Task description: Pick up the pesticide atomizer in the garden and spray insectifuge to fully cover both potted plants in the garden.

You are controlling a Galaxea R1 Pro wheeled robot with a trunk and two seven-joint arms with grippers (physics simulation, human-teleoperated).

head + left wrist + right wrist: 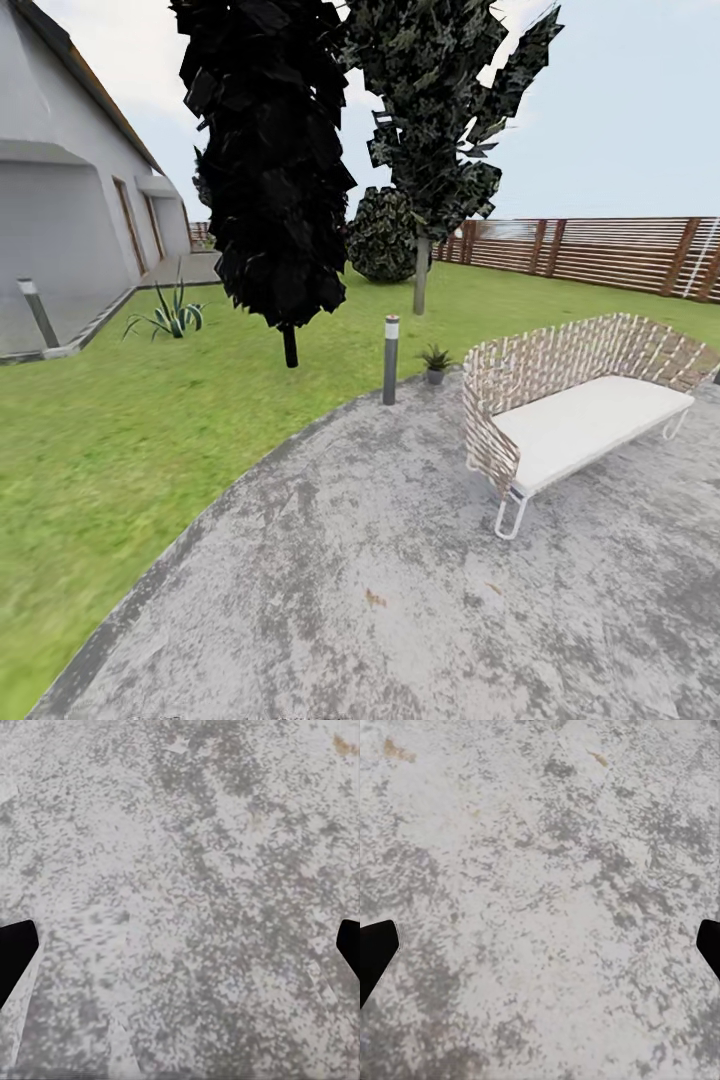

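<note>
Mottled grey paved patio [400,590] fills the near field of the head view, its curved edge running from 7 o'clock up toward centre, w/ green lawn [120,440] beyond it at 9 to 11 o'clock. Left wrist view: left gripper [180,945] hangs over bare paving [187,870], fingertips [15,952] dark at opposite frame edges, i.e. spread wide apart, nothing between them. Right wrist view: right gripper [540,945] likewise, fingertips [375,949] far apart over paving [540,870], nothing held.

Wicker seat [570,400] w/ pale cushion stands on the patio at approx. 3 o'clock, on thin white legs. One potted plant [436,362] (small rosette of pointed leaves in a dark pot) sits at the patio's far rim, approx. 1 o'clock, between the seat's end and a grey bollard lamp [391,360], just beside the lamp and much shorter than it. Dark-foliaged tree [270,160] rises at 12 o'clock; a second tree [440,120] stands behind it to the right, w/ a rounded shrub [383,235] near its trunk. Brown slatted fence [600,250] runs along 2 o'clock. Grey house wall [60,200] at 10 o'clock, w/ a long-leaved clump [170,315] and another bollard lamp [37,312] near its base.
</note>
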